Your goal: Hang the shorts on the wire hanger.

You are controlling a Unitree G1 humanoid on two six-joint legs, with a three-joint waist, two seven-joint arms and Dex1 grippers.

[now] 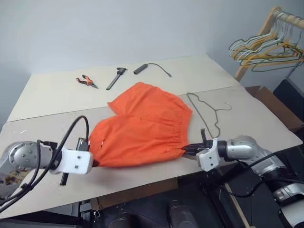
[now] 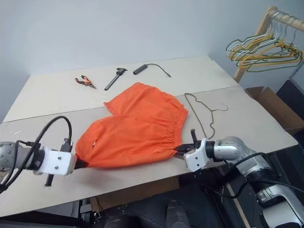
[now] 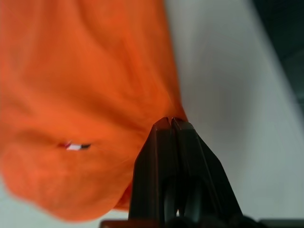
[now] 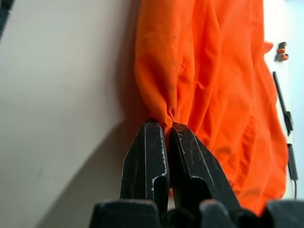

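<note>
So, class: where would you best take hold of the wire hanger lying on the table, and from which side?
Grip the wire hanger at its neck, just below the hook, coming from above. It lies flat on the table beside the shorts, and that end lies farthest from the cloth.

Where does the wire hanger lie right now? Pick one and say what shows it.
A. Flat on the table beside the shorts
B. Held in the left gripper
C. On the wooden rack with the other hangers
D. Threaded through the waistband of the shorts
A: the wire hanger lies flat on the table next to the orange shorts, while the left gripper and right gripper are each shut on a corner of the shorts.
</note>
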